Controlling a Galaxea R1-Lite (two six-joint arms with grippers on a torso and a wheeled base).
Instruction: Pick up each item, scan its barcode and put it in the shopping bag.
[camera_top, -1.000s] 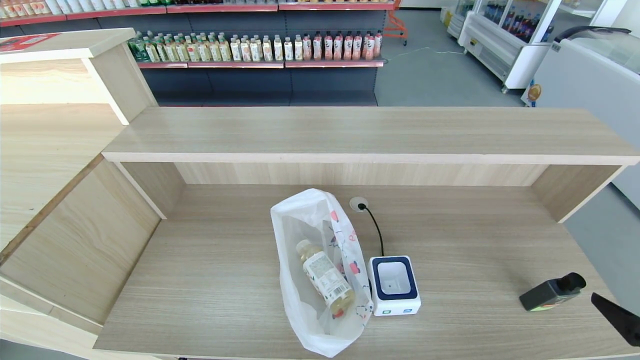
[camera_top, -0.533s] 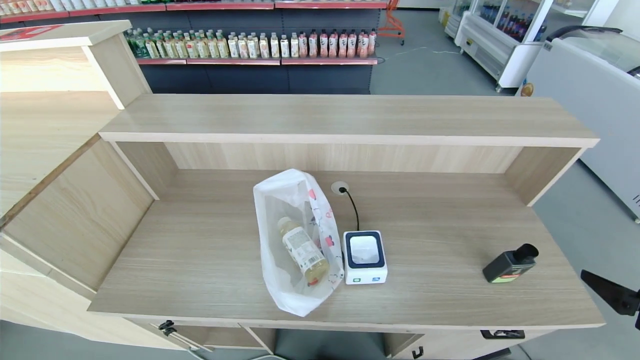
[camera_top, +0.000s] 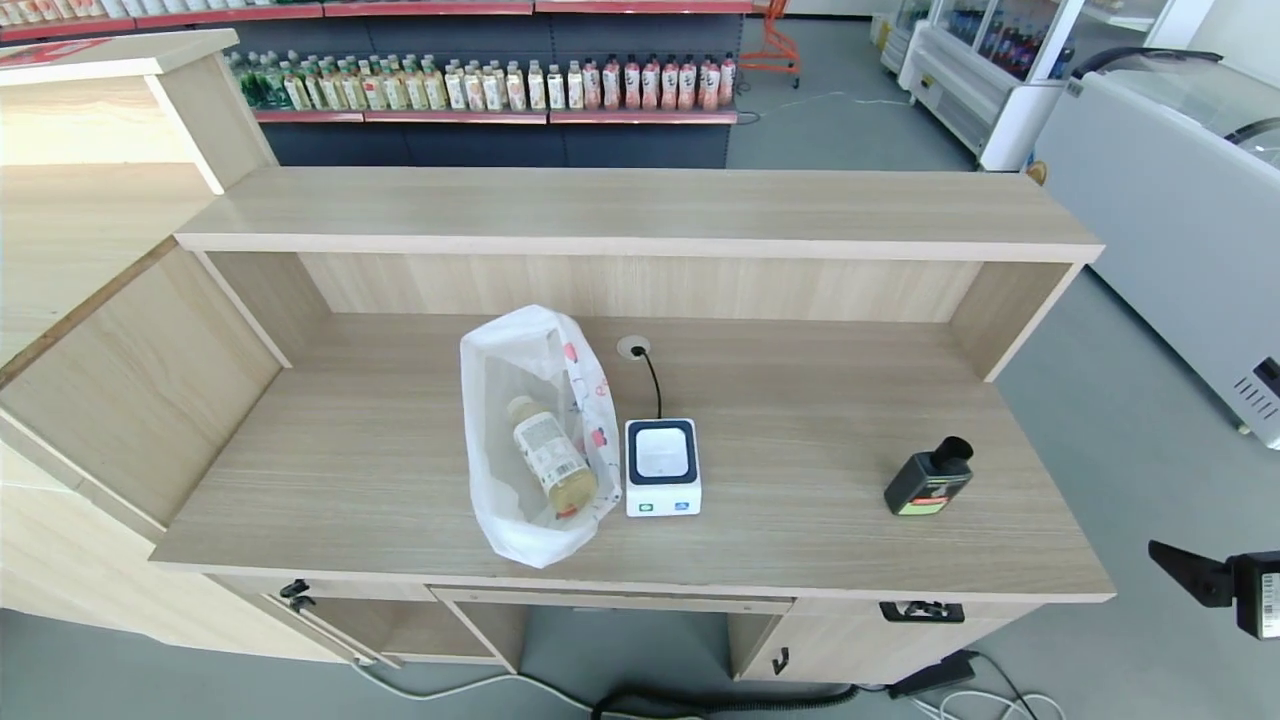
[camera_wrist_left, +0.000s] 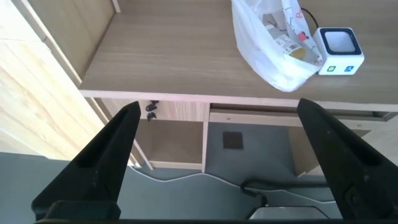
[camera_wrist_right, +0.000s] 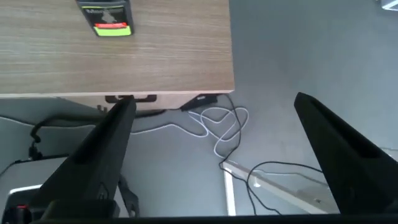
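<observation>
Right gripper (camera_wrist_right: 216, 101) of mine hangs released, its two black fingers (camera_wrist_right: 93, 162) spread wide with nothing between them and touching nothing. It sits far to the right of the scanner (camera_top: 661, 466), off the right end of the counter (camera_top: 820, 420) and higher than its top, over grey floor where loose cables (camera_wrist_right: 227, 127) lie. My left gripper (camera_wrist_left: 217, 109) is just as open and empty, fingers (camera_wrist_left: 99, 168) wide apart. It is on the near side of the scanner and to its left, out in front of the counter's front edge and above the top. The dark bottle (camera_top: 928, 479) with the black cap and a red and green label lies on the counter well to the right of the scanner, near the right end, apart from both my grippers. The white shopping bag (camera_top: 505, 500) lies open right up against the scanner's left side, and a juice bottle (camera_top: 550, 458) with a pale label lies inside it. A black cable (camera_top: 652, 385) runs from the scanner's far side to a round hole in the counter. Nothing stands between the dark bottle and the scanner. Beyond the scanner rises the counter's raised ledge, and past that stand shelves of drinks (camera_top: 480, 88). Freezers (camera_top: 1150, 170) stand far off to the scanner's right.
</observation>
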